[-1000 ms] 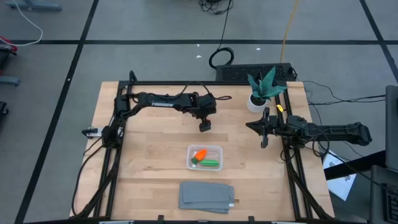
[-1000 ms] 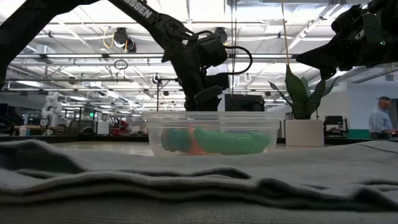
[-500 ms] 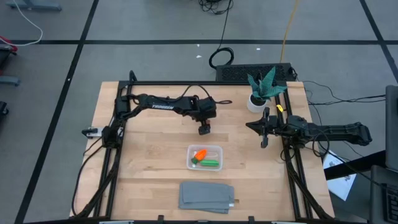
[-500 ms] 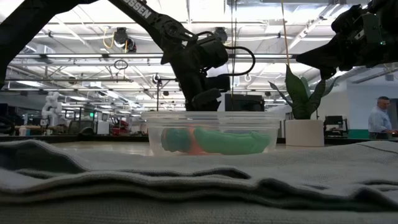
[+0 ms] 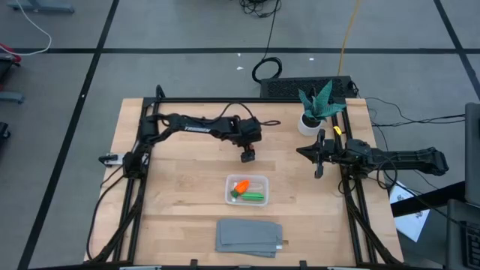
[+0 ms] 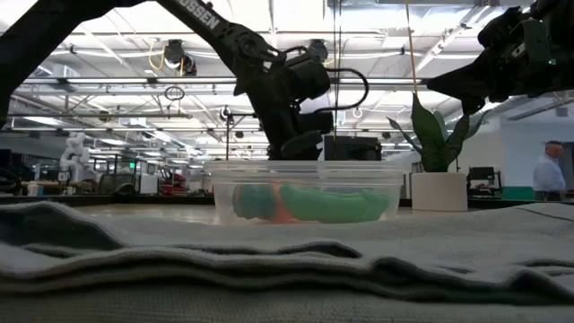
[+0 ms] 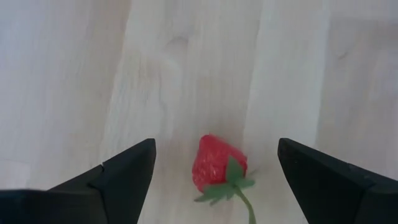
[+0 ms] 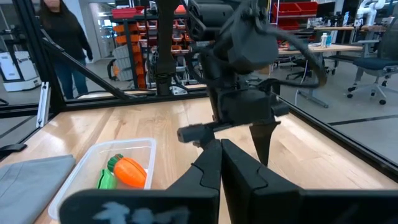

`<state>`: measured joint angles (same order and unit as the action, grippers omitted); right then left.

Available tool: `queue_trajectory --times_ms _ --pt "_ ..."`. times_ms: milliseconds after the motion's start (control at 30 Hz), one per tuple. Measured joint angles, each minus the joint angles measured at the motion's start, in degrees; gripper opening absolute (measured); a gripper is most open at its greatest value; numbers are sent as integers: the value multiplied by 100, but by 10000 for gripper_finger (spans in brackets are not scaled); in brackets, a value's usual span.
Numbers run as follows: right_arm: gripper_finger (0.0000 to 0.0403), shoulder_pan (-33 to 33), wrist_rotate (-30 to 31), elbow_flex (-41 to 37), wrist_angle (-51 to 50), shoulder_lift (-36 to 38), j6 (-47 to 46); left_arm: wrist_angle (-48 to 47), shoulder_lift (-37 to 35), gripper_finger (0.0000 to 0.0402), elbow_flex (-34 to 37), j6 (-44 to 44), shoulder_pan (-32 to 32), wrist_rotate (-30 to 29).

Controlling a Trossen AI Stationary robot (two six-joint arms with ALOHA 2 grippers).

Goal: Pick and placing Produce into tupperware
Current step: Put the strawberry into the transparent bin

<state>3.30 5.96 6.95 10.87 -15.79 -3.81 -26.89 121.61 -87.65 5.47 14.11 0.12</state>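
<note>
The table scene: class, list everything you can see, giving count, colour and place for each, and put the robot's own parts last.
Tupperware: one, clear, table centre.
Carrot: one, orange, inside the tupperware.
Green piece: one, green, inside the tupperware.
Strawberry: one, red, on bare wood between the left gripper's fingers.
Cloth: one, grey, folded, front edge.
Potted plant: one, green in white pot, back right.
Left gripper: open, over the strawberry.
Right gripper: shut, waiting at right.

Left gripper above strawberry; tupperware holding orange piece, green piece.
</note>
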Motion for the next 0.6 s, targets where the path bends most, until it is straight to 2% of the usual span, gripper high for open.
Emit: queue_trajectory --times_ms 600 --pt "0 1 -2 -1 -4 -26 15 -129 209 340 7 176 59 -175"
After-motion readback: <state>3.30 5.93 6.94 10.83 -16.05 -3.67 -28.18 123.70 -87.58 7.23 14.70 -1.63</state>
